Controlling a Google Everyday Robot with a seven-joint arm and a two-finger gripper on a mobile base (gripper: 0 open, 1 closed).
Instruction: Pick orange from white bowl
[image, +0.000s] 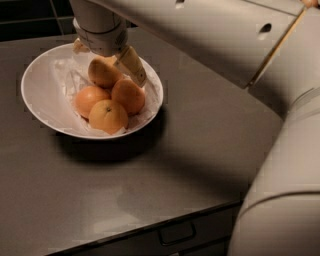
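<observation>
Beside the gripper (107, 62) cluster three brighter oranges (107, 116), a grey counter (200, 150) and drawer handle (176, 234) beneath them.

Wide glossy white bowl (36, 97) sits back-left on the grey table (200, 150). Inside, on crinkled white paper lining (64, 75): pale round orange (102, 75) at back, three deeper-orange oranges (107, 116) in front. Gripper (107, 62) is at the pale orange, arm above.

Dim, warm light comes from above. The white bowl (37, 95) is the brightest thing, with a soft sheen along its rim, and it throws a deep shadow below and to the right across the grey table (200, 150). A pale patch of glare lies near the table's front edge. The gripper (109, 65) hangs low over the bowl's far side, and the orange (102, 74) under it looks dull. The top left corner is nearly black
</observation>
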